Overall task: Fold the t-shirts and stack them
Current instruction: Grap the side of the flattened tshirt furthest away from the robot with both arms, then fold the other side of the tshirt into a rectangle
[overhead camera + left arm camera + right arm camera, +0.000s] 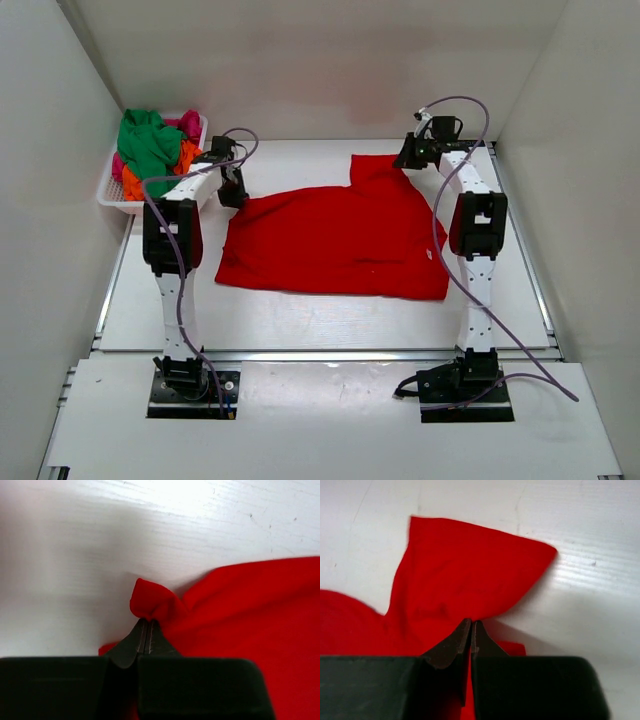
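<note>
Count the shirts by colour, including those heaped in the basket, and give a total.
red shirt: 1
green shirt: 1
orange shirt: 1
pink shirt: 1
Total: 4 that can be told apart; the heap in the basket may hide more.

Left arm [172, 235], right arm [478, 225] outstretched, jaws pinched.

The red shirt [250, 630] runs off both wrist views' edges — its outline is cut. Cloth nipped inside the left tool [146, 623] and right tool [471, 623] is hidden. In the basket [110, 198], the pink shirt [188, 123] lies mostly buried under the green shirt [148, 148].
</note>
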You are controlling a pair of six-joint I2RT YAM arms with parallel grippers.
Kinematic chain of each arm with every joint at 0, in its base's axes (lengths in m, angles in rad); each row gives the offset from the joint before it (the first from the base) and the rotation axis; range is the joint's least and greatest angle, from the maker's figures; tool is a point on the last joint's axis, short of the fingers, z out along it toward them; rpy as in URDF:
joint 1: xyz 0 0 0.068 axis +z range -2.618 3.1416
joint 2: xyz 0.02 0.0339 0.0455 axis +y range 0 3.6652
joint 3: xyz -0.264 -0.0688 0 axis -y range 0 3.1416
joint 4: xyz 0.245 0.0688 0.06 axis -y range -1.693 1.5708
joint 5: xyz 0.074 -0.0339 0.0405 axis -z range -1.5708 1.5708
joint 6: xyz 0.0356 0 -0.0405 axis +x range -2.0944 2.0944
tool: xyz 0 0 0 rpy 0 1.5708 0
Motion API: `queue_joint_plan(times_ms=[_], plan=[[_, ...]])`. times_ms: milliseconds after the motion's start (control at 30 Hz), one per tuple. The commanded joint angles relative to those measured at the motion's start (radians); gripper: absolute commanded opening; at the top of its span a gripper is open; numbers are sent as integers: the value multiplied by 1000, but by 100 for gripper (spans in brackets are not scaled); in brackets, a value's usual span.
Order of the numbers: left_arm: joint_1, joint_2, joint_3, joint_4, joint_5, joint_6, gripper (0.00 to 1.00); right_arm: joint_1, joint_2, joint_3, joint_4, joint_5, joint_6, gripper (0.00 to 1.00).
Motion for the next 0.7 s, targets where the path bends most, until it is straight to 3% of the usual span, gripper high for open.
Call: queue_joint_plan(times_ms=[0,267,667], plan=[[11,-125,-38,13,29,13,0,12,-185,-105,10,-3,-132,0],[20,-231,-157,42,60,23,0,6,-500,-453,49,-3,-187,0],[59,-376,-388,122,86,20,0,-8,-843,-923,72,-8,-229,0]])
